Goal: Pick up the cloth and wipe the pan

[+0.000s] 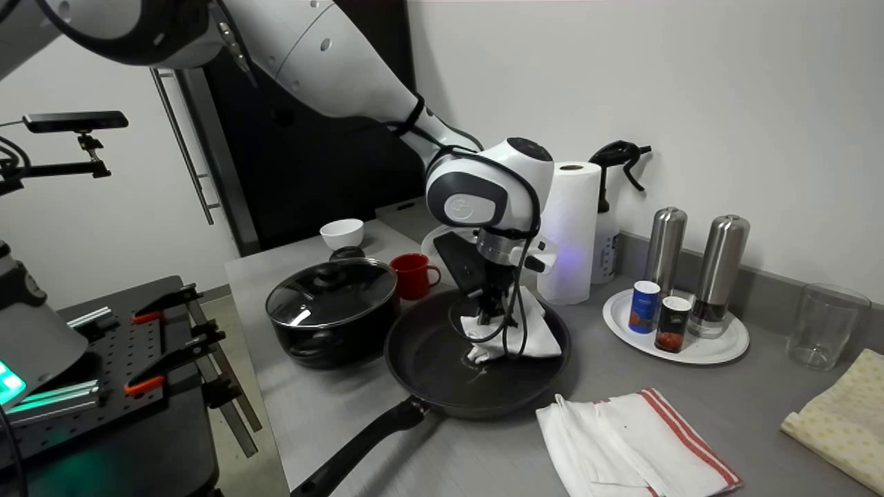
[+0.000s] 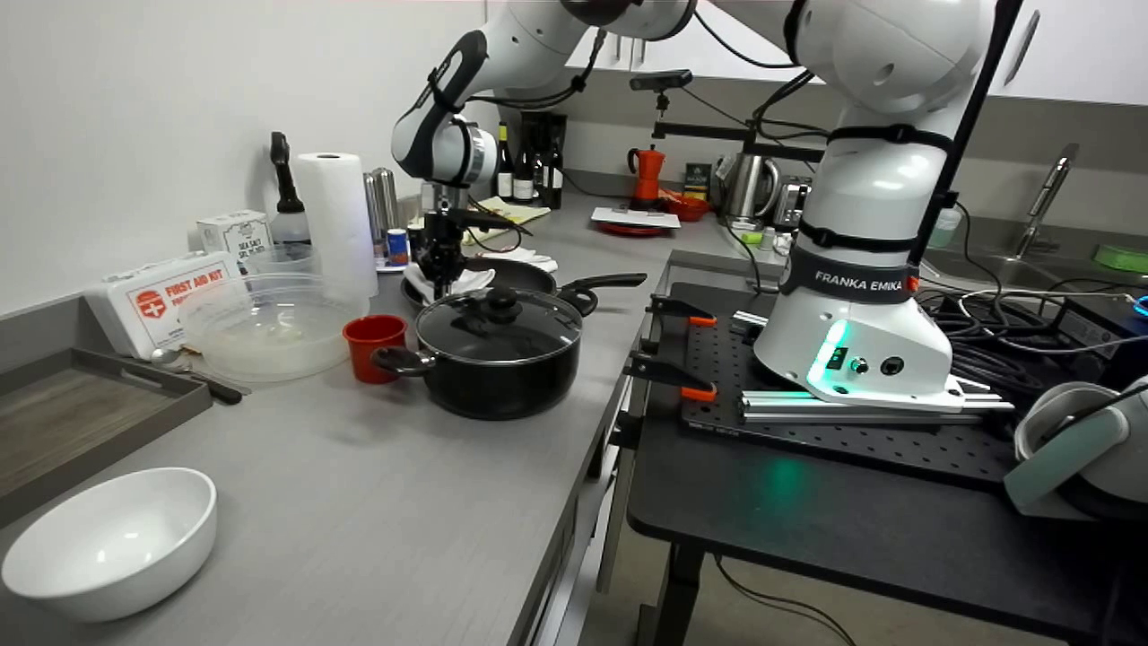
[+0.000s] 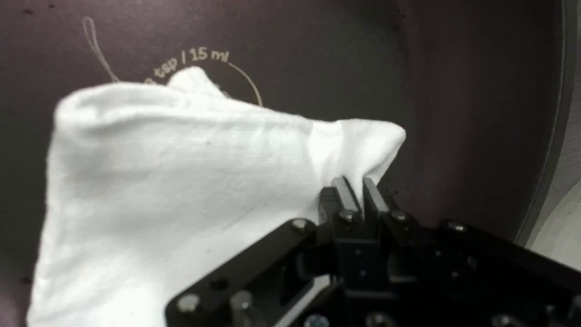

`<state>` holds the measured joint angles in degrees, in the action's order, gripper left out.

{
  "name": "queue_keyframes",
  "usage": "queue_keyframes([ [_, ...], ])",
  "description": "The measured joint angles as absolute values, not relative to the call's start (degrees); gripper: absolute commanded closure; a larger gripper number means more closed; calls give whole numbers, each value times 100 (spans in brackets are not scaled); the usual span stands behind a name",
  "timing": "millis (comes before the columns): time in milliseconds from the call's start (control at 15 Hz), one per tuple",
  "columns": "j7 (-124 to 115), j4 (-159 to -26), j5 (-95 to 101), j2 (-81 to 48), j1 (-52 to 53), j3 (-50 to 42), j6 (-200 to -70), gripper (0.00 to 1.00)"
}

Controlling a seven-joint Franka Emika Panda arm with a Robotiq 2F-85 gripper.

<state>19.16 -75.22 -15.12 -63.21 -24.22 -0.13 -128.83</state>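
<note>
The end effector [image 3: 353,182] pinches a white cloth [image 3: 181,172] inside the pan [image 1: 431,359], beside a lidded pot [image 1: 333,310] on the surface [image 1: 321,400]

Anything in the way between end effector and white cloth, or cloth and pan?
Nothing visible. The end effector is closed on the white cloth, which already lies in the pan. The lidded pot stands beside the pan, not in between.
</note>
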Motion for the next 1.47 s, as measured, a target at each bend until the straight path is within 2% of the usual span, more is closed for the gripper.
queue_keyframes([
  [933,1932,-7646,-1707,-6354,-2738,220,-12984,98],
  [1467,1973,-8228,-1987,-6093,-2952,305,-13402,98],
])
